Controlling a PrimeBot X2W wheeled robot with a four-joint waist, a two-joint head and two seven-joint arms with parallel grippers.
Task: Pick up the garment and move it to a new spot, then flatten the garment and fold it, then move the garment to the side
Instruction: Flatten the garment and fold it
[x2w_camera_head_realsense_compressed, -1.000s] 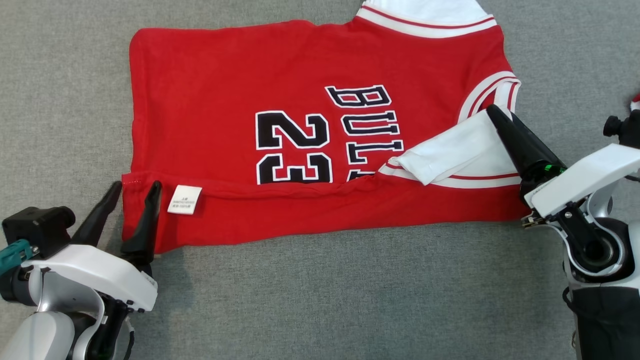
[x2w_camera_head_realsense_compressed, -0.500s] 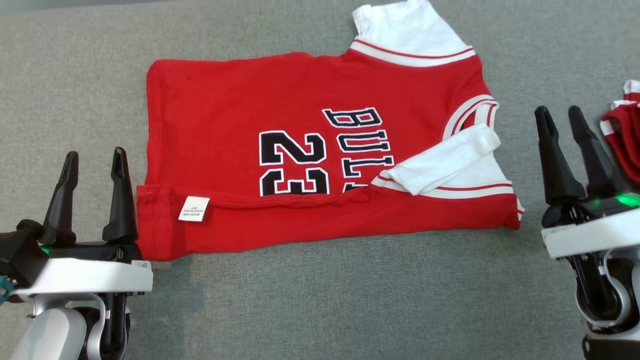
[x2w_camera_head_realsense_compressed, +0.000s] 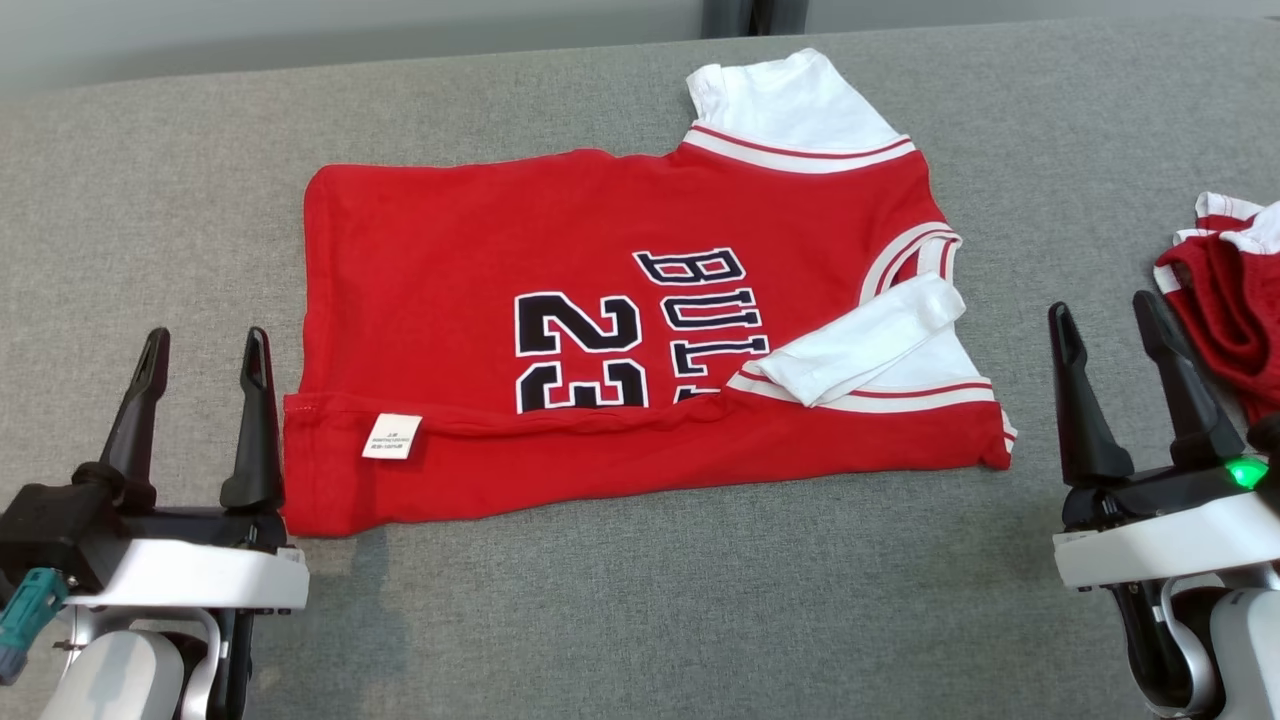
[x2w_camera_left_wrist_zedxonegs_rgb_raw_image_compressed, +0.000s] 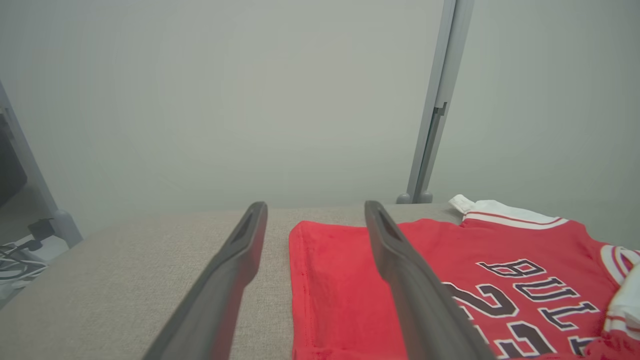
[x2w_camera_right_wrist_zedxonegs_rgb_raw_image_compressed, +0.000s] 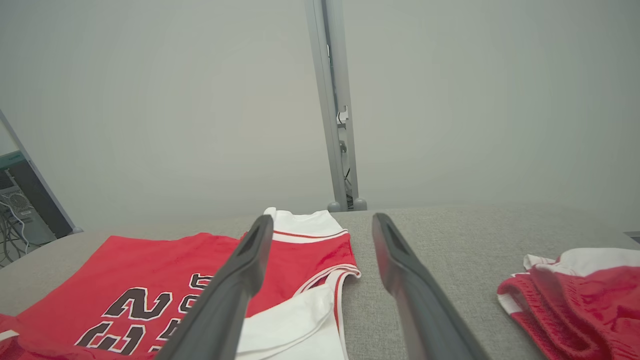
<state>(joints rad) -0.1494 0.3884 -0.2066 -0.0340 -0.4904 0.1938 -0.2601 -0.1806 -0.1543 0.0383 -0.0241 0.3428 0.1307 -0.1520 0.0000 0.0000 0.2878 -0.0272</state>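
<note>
The garment (x2w_camera_head_realsense_compressed: 480, 260) is a red jersey with white sleeves and black "23" lettering, lying flat on the grey table with its near long edge folded up over the front, a white label showing on that fold. It also appears as the garment (x2w_camera_left_wrist_zedxonegs_rgb_raw_image_compressed: 345, 280) and the garment (x2w_camera_right_wrist_zedxonegs_rgb_raw_image_compressed: 140, 270) in the wrist views. My left gripper (x2w_camera_head_realsense_compressed: 203, 345) stands open just left of the jersey's near left corner, apart from the cloth. My right gripper (x2w_camera_head_realsense_compressed: 1105, 310) stands open off the jersey's right end, holding nothing.
A second crumpled red and white piece of clothing (x2w_camera_head_realsense_compressed: 1220, 300) lies at the table's right edge, close to my right gripper; it is also in the right wrist view as red and white clothing (x2w_camera_right_wrist_zedxonegs_rgb_raw_image_compressed: 575, 290). The grey table (x2w_camera_head_realsense_compressed: 640, 600) ends at a pale wall behind, with a metal post (x2w_camera_right_wrist_zedxonegs_rgb_raw_image_compressed: 335, 110).
Both grippers rose and turned, staying open, and are now at the jersey's sides. The head camera tilted up, so the whole scene sits lower in view.
</note>
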